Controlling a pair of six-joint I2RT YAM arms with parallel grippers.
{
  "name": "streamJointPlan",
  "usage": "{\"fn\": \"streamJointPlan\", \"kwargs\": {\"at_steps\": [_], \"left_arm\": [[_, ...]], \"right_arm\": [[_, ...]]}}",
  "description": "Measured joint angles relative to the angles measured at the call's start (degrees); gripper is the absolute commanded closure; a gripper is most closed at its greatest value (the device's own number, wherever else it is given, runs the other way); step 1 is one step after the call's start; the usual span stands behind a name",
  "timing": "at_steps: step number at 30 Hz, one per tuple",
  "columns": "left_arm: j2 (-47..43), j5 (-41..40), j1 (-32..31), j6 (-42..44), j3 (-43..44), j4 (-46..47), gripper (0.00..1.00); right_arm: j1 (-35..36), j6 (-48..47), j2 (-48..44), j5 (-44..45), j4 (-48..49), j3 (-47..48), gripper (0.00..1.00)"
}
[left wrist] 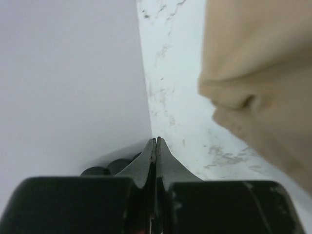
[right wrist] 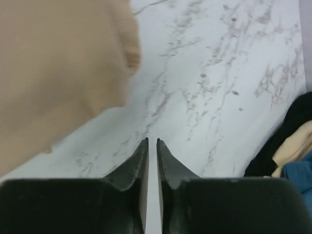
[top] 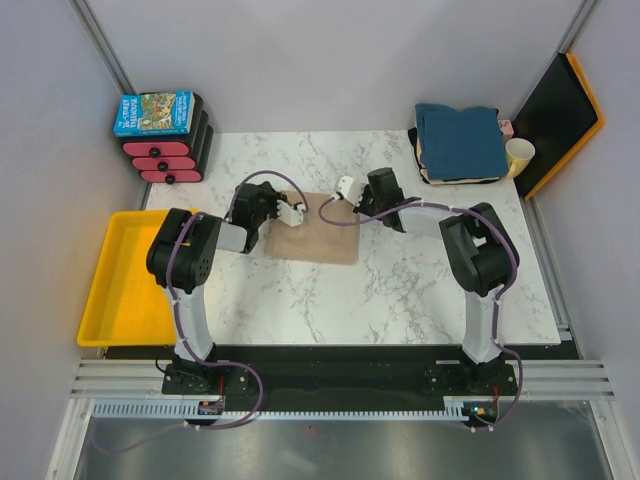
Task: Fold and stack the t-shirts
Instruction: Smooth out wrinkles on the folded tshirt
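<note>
Top external: 1 tan t-shirt centre, 3-shirt stack far right; left pincer pressed together, right pincer ajar.

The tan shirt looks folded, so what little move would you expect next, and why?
Probably the right gripper opens wider and dips to the edge of the tan shirt. That shirt lies folded flat, neither gripper holds it, the left gripper is shut, and the stack waits at the back right.
</note>
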Motion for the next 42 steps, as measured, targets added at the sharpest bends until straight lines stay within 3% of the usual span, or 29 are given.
{"fn": "streamJointPlan", "kwargs": {"at_steps": [1, 4, 7, 8, 10, 11, 13, 19, 24, 32, 42], "left_arm": [[-0.5, -0.7, 0.0, -0.3, 0.3, 0.0, 0.98], [-2.5, -2.6, -0.2, -1.1, 1.9, -0.5, 0.63], [-4.7, -3.3, -2.0, -1.8, 4.3, -1.9, 0.55], [-5.3, -3.3, -3.0, -1.8, 4.8, -1.9, 0.46], [-6.1, -3.0, -6.0, -1.3, 5.5, -1.7, 0.31], [-6.1, -2.9, -7.7, -0.8, 5.6, -1.5, 0.22], [-5.2, -2.9, -10.9, 0.9, 5.6, -0.9, 0.12], [4.9, -3.5, -18.3, 6.8, 5.6, 2.8, 0.21], [8.0, -5.7, -19.6, 10.2, 4.6, 7.5, 0.30], [8.3, -9.0, -20.1, 11.6, 0.7, 14.0, 0.34], [9.7, -14.8, -20.6, 9.7, 2.3, 14.3, 0.35]], "right_arm": [[-0.6, 1.9, -0.2, 0.2, -1.7, 1.4, 0.65], [-3.6, 9.2, -0.7, -2.3, -9.2, 7.9, 0.38], [-8.0, 16.1, -0.3, -12.1, -19.8, 16.3, 0.37], [-9.8, 17.8, 0.4, -16.9, -24.1, 20.3, 0.36], [-13.1, 21.4, 2.3, -26.2, -29.9, 26.9, 0.25], [-14.3, 22.7, 2.8, -29.7, -31.4, 28.1, 0.22], [-16.8, 24.5, 3.5, -37.0, -34.8, 28.0, 0.16], [-17.4, 28.6, 10.3, -53.3, -41.9, 25.7, 0.16], [-16.5, 31.0, 15.2, -62.1, -43.9, 25.3, 0.19], [-16.4, 32.1, 17.6, -67.9, -44.1, 25.1, 0.22], [-13.7, 33.4, 17.9, -70.1, -43.5, 23.6, 0.23]]}}
